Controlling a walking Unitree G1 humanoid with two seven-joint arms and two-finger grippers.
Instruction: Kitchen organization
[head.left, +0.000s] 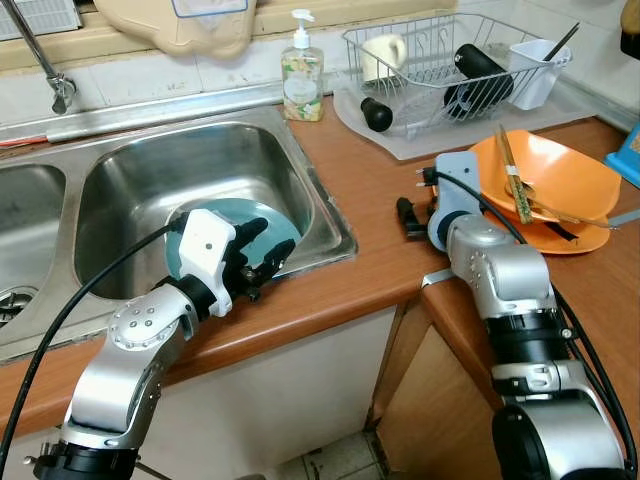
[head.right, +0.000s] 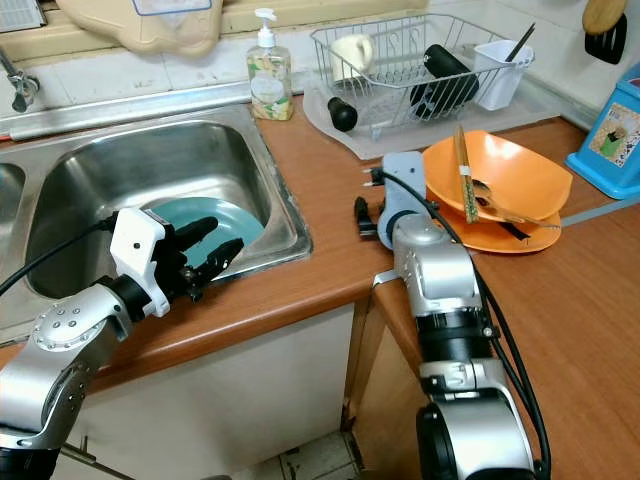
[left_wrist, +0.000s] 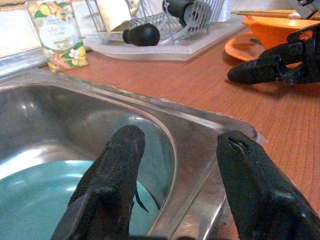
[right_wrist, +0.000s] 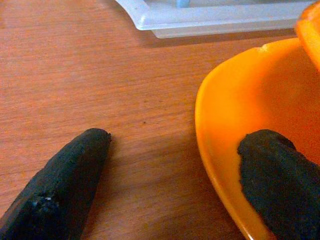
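A teal plate (head.left: 218, 209) lies in the right basin of the steel sink (head.left: 330, 215). My left gripper (head.left: 272, 240) is open at the basin's front right corner, one finger over the plate (left_wrist: 30, 195) and the other over the sink rim. An orange bowl (head.left: 550, 175) holding chopsticks (head.left: 512, 175) and a spoon sits on an orange plate (head.left: 585, 242) on the wooden counter. My right gripper (right_wrist: 180, 142) is open and low on the counter at that plate's left edge. One of its fingers hangs over the plate rim (right_wrist: 215, 150) and the other over bare wood.
A wire dish rack (head.left: 450, 60) on a clear mat holds a black bottle (head.left: 480, 75), a cream mug and a white cutlery cup. A soap bottle (head.left: 302, 70) stands behind the sink, with the faucet (head.left: 50, 75) at back left. A blue box (head.left: 628, 150) is at far right.
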